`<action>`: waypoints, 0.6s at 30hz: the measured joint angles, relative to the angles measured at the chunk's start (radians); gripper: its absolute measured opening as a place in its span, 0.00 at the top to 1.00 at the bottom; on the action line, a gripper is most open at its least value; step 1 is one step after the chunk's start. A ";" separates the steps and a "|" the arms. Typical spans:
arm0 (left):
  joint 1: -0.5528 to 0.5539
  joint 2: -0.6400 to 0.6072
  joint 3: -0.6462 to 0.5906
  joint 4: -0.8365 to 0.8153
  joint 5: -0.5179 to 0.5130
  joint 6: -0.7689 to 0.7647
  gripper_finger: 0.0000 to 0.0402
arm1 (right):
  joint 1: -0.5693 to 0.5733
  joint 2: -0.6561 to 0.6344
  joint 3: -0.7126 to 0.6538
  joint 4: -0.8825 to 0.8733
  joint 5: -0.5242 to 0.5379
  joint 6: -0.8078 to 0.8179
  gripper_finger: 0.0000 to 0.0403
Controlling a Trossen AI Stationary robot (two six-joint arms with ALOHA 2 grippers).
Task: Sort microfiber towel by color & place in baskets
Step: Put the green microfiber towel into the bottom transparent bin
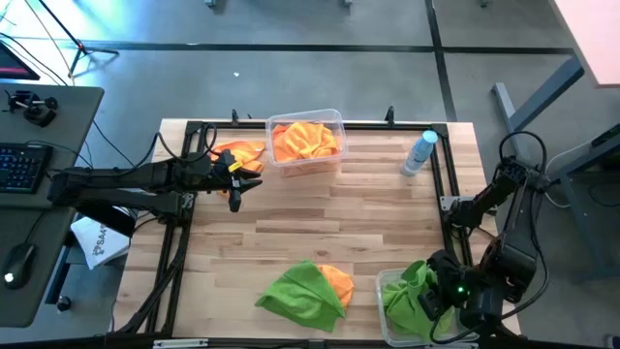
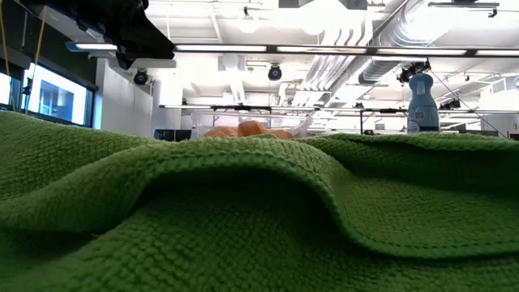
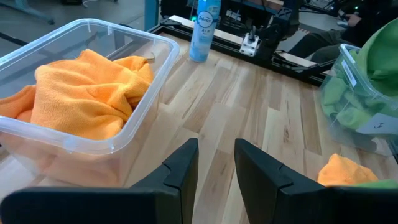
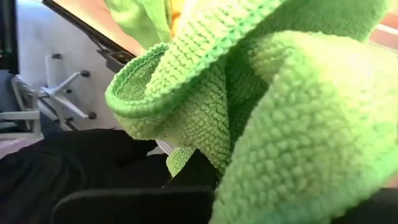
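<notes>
A clear basket [image 1: 334,118] at the table's far edge holds orange towels [image 1: 305,141]. One orange towel [image 1: 239,153] lies on the table left of it. My left gripper [image 1: 235,184] hovers open beside that towel, with nothing between its fingers [image 3: 180,168]. A green towel [image 1: 302,289] lies near the front edge, partly over an orange one [image 1: 337,281]. A second clear basket [image 1: 386,325] at the near right holds green towels. My right gripper [image 1: 438,291] hangs over it, shut on a green towel [image 4: 267,93]. My right gripper is shut on a bunched part of the green towel [image 4: 205,134], in several folds. The cloth itself hides the exact place of contact. The fingers slant steeply down from above. The towel bulges around the fingers over the near right basket.
A light-blue bottle stands at the far right of the table. A black frame rail [image 1: 441,184] runs along the table's edges. Bare wood lies open in the table's middle [image 1: 339,213]. A desk with a keyboard [image 1: 21,165] stands to the left.
</notes>
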 joint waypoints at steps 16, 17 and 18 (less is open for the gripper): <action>0.000 0.000 0.000 -0.001 0.000 -0.019 0.77 | -0.008 0.161 0.000 -0.040 -0.107 0.088 1.00; 0.000 0.000 0.000 -0.001 0.000 -0.019 0.77 | -0.008 0.174 0.000 -0.040 -0.107 0.088 1.00; 0.000 0.000 0.000 -0.002 0.000 -0.019 0.77 | -0.008 0.186 0.000 -0.040 -0.107 0.088 1.00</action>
